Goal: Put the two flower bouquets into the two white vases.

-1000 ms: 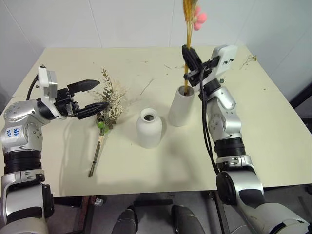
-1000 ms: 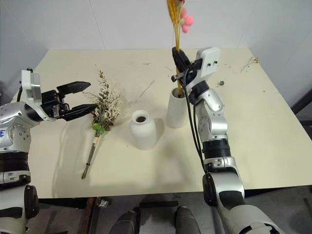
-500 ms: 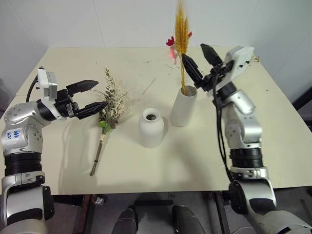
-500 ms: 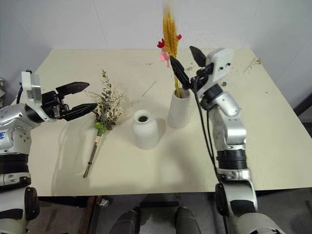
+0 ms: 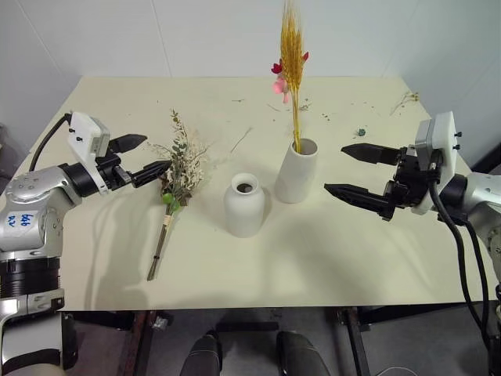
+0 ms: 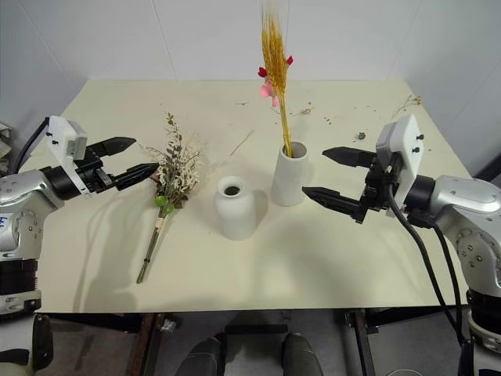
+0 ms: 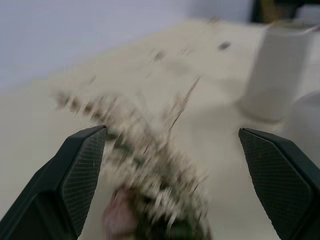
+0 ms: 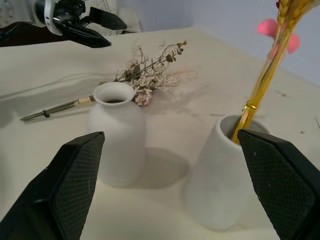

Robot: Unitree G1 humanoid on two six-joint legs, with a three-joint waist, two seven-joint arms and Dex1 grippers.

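One golden bouquet (image 5: 291,47) in tall vase (image 5: 297,170); short vase (image 5: 244,205) empty.

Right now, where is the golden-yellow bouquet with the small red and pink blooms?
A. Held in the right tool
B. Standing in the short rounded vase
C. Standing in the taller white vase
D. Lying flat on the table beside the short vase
C. The golden-yellow bouquet stands with its stalks inside the mouth of the taller white vase, while the right tool is open and apart from it.

Wheat bouquet (image 5: 292,55) in tall vase (image 5: 297,170); short vase (image 5: 244,205) left; leafy bouquet (image 5: 176,184) further left.
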